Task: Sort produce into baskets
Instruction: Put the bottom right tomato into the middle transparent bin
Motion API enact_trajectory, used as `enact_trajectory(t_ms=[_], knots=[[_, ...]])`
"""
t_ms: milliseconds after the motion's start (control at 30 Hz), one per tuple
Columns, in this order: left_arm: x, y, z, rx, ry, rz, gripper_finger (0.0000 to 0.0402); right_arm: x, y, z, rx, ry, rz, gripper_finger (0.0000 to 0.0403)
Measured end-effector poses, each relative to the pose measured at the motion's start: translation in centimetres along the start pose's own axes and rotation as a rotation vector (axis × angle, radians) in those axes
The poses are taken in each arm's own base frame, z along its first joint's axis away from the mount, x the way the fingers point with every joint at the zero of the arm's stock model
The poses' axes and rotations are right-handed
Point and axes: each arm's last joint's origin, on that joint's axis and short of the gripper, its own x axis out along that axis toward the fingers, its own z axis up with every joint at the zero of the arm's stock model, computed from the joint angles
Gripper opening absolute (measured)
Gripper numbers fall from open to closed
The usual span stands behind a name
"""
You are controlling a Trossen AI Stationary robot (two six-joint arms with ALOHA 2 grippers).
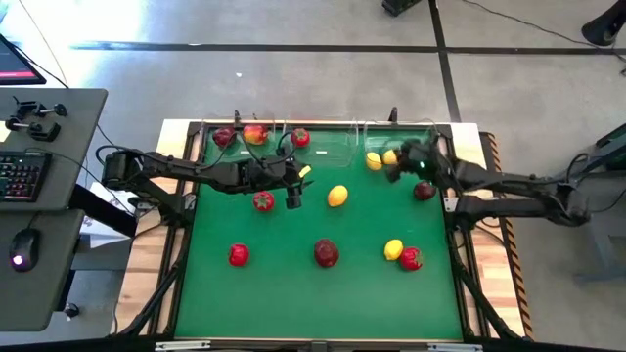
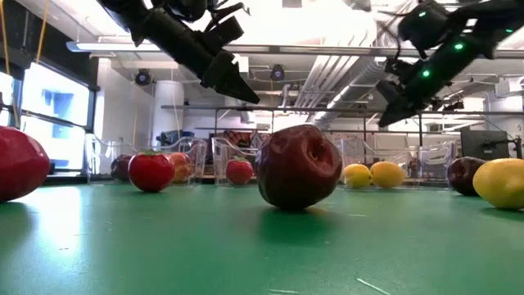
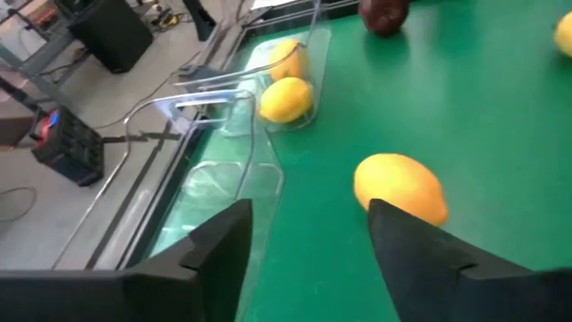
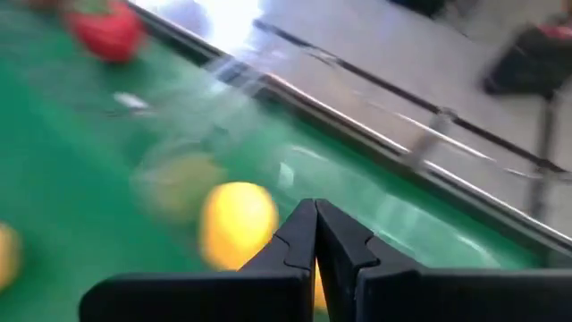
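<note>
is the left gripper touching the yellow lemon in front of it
Apart. The left wrist view shows the open left gripper empty, green mat between its fingers and the yellow lemon.

The middle of the green mat (image 1: pixel 293 293) is mostly open, with wide gaps between 7 loose fruits. Along the far edge, 3 clear bins (image 1: pixel 333 142) form a low wall. Both arms (image 1: pixel 186 171) hang over the far half.

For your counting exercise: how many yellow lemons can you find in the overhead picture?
4: two in the right-hand bin, lemon and lemon, the second partly hidden by the right gripper; lemon mid-mat; lemon near a red fruit.
</note>
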Motion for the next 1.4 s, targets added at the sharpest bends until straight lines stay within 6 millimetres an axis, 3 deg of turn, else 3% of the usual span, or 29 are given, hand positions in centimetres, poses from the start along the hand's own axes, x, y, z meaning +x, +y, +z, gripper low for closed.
enact_trajectory(t_ms=[300,667,967,1267,1400], knots=[[0.0,-0.5,0.2,0.043,-0.053,-0.168,0.0098,-2.9,3.2,-2.6,-0.084,-0.134,0.262,0.0000],[-0.1,-0.6,0.3,0.043,-0.077,-0.215,0.0012,-0.1,3.3,-4.5,-0.111,0.051,0.101,0.0000],[-0.1,-0.6,0.3,0.058,-0.077,-0.215,0.0000,2.1,2.2,-4.3,-0.089,0.086,0.003,0.0000],[-0.1,-0.6,0.2,0.065,-0.066,-0.218,0.0000,2.2,2.0,-3.8,-0.110,0.059,0.012,0.0000],[-0.1,-1.0,-0.3,0.089,-0.071,-0.249,0.0000,1.2,2.7,-2.6,-0.152,0.126,0.106,0.0000]])
